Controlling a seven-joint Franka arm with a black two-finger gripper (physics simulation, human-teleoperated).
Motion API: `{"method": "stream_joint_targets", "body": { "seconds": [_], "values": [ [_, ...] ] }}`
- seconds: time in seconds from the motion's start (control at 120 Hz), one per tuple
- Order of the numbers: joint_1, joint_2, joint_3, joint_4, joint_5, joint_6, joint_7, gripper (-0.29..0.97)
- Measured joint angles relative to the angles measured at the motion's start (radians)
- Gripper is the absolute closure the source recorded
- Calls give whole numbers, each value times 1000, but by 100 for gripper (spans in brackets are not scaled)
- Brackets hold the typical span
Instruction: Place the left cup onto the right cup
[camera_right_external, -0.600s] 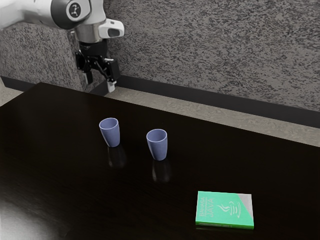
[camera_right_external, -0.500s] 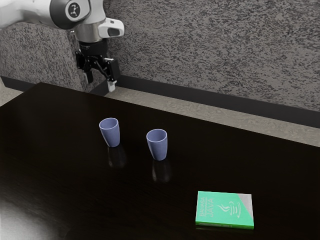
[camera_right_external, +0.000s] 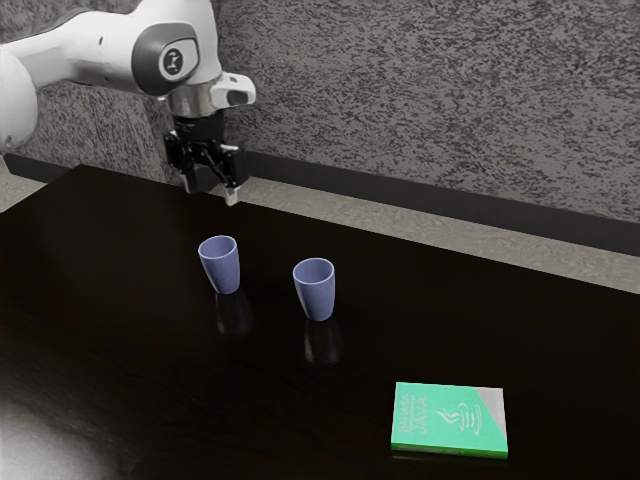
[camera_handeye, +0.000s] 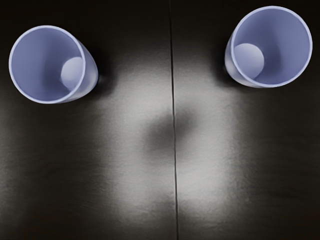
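- One dark tabletop (camera_right_external: 120, 400) carries everything. We judge that its glossy surface would let a nudged cup slide.
- One green book (camera_right_external: 449, 420) lies well apart from the cups, toward the exterior view's right, and is no obstacle.
- Two blue cups stand upright, near each other but apart. The left cup (camera_right_external: 220, 264) is toward the exterior view's left, and the right cup (camera_right_external: 314, 288) is beside it.
- Our gripper (camera_right_external: 210, 193) hangs above and behind the left cup, fingers apart, holding nothing.
- Risks: an off-centre descent could tip the left cup, a thin rim pinch could slip in the lift, and misaligned stacking could topple the right cup.
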Motion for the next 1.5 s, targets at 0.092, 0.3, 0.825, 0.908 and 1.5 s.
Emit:
{"method": "stream_joint_targets", "body": {
  "seconds": [0.092, 0.3, 0.825, 0.908, 1.5],
  "values": [
    [17, 36, 5, 0, -5, 28, 1, 14],
    [52, 87, 10, 2, -13, 90, 17, 21],
    [92, 245, 7, 4, -52, 284, 121, 28],
    [99, 258, 7, 3, -66, 305, 136, 28],
    [132, 306, 1, -48, -129, 382, 205, 31]
  ]
}}
